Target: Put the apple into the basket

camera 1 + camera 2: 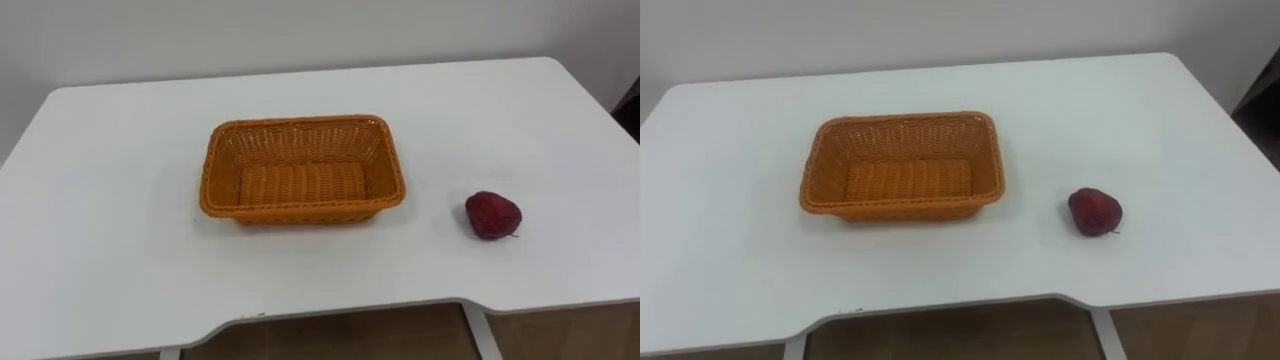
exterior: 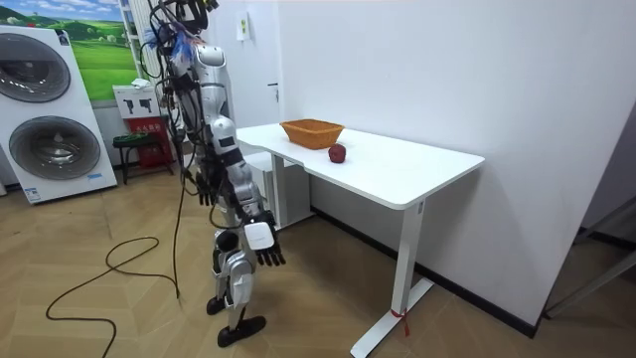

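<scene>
While neither hand is near it, the dark red apple (image 1: 492,215) lies on the white bench (image 1: 120,220), on bare surface and well apart from everything else. Nothing touches it. An orange woven basket (image 1: 300,145) sits at the middle of the bench, and the apple is at about 3 o'clock from it, slightly nearer the robot's edge, with a clear strip of bench between the two. The basket is upright and has nothing inside.

From the room view, the robot stands upright on the wooden floor beside the bench, a little way back from its edge. Both arms hang at its sides. The right hand (image 2: 266,251) is low by the thigh, fingers apart and loose, holding nothing. The left hand (image 2: 206,187) hangs on the far side of the body, fingers relaxed and likewise holding nothing.

Judging from this, the task has not yet begun: the reach, the grasp, the lift and the placing all remain. The basket looks like the likely place for the apple, and the right hand is on the apple's side.
</scene>
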Robot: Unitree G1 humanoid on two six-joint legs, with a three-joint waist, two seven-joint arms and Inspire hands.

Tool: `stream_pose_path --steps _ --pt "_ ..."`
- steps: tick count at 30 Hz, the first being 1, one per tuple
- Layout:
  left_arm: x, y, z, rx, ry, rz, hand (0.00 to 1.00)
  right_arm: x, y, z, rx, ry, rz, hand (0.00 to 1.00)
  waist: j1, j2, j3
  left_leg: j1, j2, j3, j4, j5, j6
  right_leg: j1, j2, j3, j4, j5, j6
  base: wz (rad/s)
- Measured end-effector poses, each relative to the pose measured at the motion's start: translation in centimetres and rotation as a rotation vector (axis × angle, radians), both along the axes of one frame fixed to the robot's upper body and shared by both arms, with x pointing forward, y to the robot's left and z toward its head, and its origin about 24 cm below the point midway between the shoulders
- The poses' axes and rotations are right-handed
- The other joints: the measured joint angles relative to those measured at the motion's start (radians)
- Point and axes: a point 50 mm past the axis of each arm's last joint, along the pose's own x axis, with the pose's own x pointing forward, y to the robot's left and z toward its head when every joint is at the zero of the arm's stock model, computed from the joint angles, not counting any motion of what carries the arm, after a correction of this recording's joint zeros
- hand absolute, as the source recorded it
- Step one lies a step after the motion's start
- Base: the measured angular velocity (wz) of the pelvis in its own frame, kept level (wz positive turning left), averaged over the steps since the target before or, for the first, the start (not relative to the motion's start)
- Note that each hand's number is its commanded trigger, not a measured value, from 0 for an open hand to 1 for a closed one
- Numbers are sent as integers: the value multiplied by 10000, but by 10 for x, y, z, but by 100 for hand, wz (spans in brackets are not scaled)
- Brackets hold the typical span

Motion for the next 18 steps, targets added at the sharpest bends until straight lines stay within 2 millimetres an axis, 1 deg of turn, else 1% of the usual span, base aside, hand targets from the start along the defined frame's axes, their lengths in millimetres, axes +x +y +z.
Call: stream_pose_path --steps 1,3,5,6,8,9,11,12,13,17,18 --pt "-3 3 1 171 -102 348 0 5 -7 3 -182 -402 -1110 0 -130 -27 6 3 0 -1 -1 0 0 11 2 -2 -3 0 0 0" --pt "-5 10 4 430 -197 379 0 16 -20 11 -603 -1048 -2730 0 -205 -112 6 15 5 9 4 1 -1 1 9 15 -3 -1 0 0" --pt "-7 16 6 655 -236 349 0 24 -29 17 -993 -1404 -3585 0 -256 -151 5 74 4 31 6 1 -2 34 16 50 6 -1 0 -4" --pt "-7 17 6 724 -274 401 0 26 -32 20 -1155 -1477 -3810 0 -268 -152 6 93 3 47 6 1 -2 47 17 65 9 -2 1 -7" --pt "-6 21 7 960 -354 417 0 41 -45 32 -1837 -1795 -4522 0 -251 -153 6 83 3 101 8 -1 2 -21 22 181 68 -19 21 -8" --pt "-6 22 8 1012 -374 405 0 44 -48 34 -1971 -1840 -4687 0 -261 -148 12 61 3 106 13 -2 3 -55 22 198 92 -23 26 -4" --pt "-2 24 9 1109 -541 305 0 54 -55 45 -2521 -1904 -5102 0 -262 -210 -16 -65 -6 119 3 -4 13 -206 15 249 146 -46 38 0" --pt "-2 24 9 1107 -543 296 0 57 -57 48 -2662 -1945 -5185 0 -265 -181 -1 -81 -9 122 7 -4 13 -213 16 244 144 -46 39 0" --pt "-3 24 9 1118 -515 306 0 62 -61 55 -2948 -2018 -5410 0 -271 -200 -23 -74 -14 121 6 -3 15 -209 14 236 145 -50 44 0" --pt "-3 27 10 1413 -634 315 0 72 -77 76 -4203 -2210 -6161 0 -270 -173 -25 -69 -24 108 1 -1 16 -210 20 199 144 -50 46 1" --pt "-3 27 10 1420 -645 326 0 74 -78 80 -4399 -2205 -6158 0 -251 -159 -28 -74 -22 107 1 -1 16 -215 20 171 155 -50 46 0"
